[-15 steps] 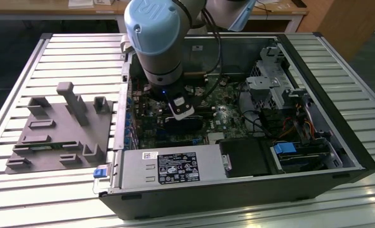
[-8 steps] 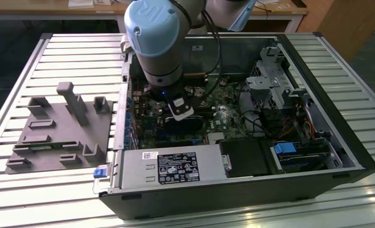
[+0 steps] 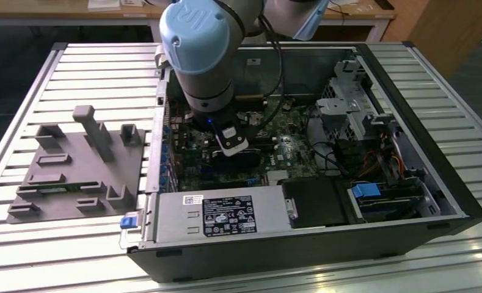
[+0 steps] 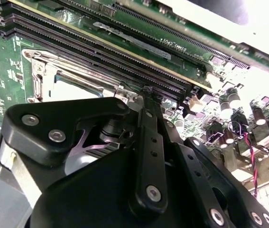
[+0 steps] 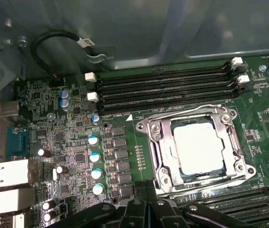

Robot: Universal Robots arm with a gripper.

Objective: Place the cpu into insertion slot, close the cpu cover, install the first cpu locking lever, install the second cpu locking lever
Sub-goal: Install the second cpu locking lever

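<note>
The arm [image 3: 198, 55] reaches down into the open computer case [image 3: 436, 183], which lies on a slatted metal table [image 3: 86, 73]. The gripper [image 3: 234, 152] hangs low over the green motherboard [image 3: 294, 152], near the centre of the exterior view.

In the first wrist view, the cpu [image 5: 198, 146] sits in the insertion slot [image 5: 159, 135], its dull silvery top showing through the square window of the cpu cover [image 5: 197, 113]. The cover lies flat over the socket, just below the long black memory slots [image 5: 162, 88]. The gripper's black linkages [image 5: 146, 209] show at the bottom edge of that frame, just beside the socket's near side.

In the second wrist view, the gripper body [image 4: 125, 180] blocks most of the socket; part of the cover frame [image 4: 65, 71] shows at upper left.

Jaw state: shut, holding nothing.

A grey fixture plate [image 3: 74, 168] with upright posts lies at the exterior view's left, right beside the case.
</note>
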